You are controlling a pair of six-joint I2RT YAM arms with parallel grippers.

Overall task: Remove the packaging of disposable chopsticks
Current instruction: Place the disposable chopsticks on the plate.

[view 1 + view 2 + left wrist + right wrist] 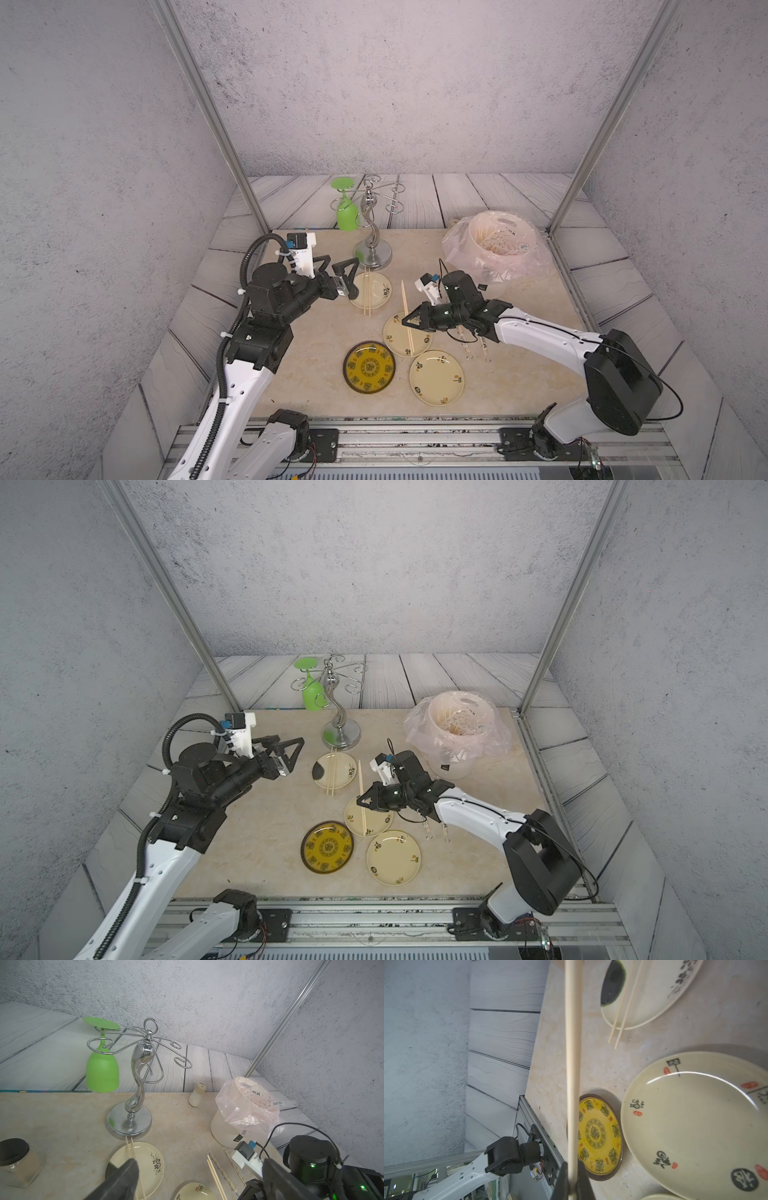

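My right gripper (406, 321) (572, 1185) is shut on a pair of disposable chopsticks (406, 309) (572, 1059). The pair hangs over the middle cream plate (395, 338), running from near to far. A second bare pair (367, 296) (129, 1150) lies across the far cream plate (376, 291). Two strips of clear packaging (468, 350) (221, 1168) lie on the table, partly hidden under my right arm. My left gripper (350, 277) (199, 1163) stands open and empty over the left edge of the far plate.
A white bin with a pinkish bag (496, 249) at the back right holds sticks and printed wrappers. A chrome glass rack (372, 245) carries a hanging green glass (347, 212). A yellow plate (369, 368) and another cream plate (436, 377) lie near the front.
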